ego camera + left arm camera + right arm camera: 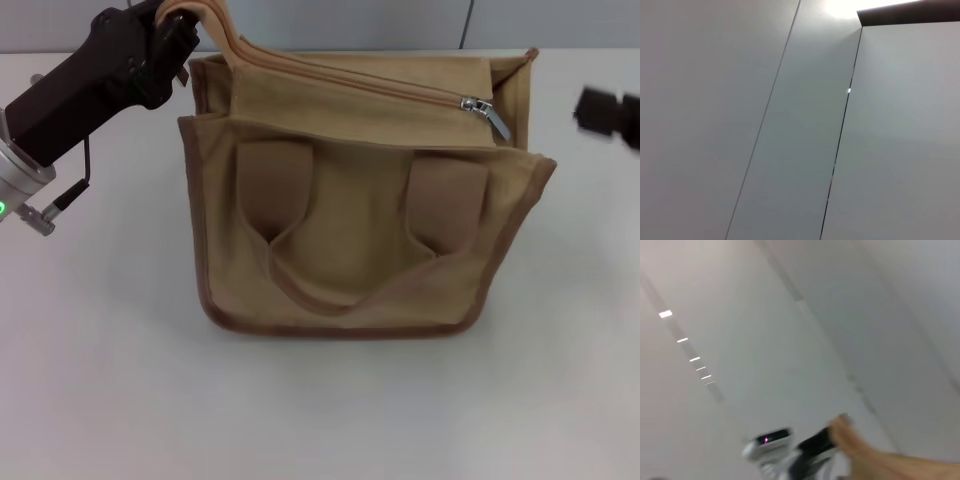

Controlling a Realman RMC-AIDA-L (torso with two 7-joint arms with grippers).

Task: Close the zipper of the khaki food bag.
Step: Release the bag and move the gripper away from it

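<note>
The khaki food bag (360, 240) stands on the white table in the middle of the head view, with brown piping and two handle patches facing me. Its zipper (370, 82) runs along the top seam, and the silver slider and pull tab (484, 112) sit near the right end. My left gripper (185, 35) is at the bag's back left corner, shut on the end of the zipper strip and holding it up. My right gripper (606, 112) hovers to the right of the bag, apart from it and blurred. The right wrist view shows the left gripper (812, 445) and the strip (865, 452) far off.
The white table (320, 420) stretches in front of the bag and to both sides. A pale panelled wall (400, 20) stands behind it. The left wrist view shows only wall panels (790, 125).
</note>
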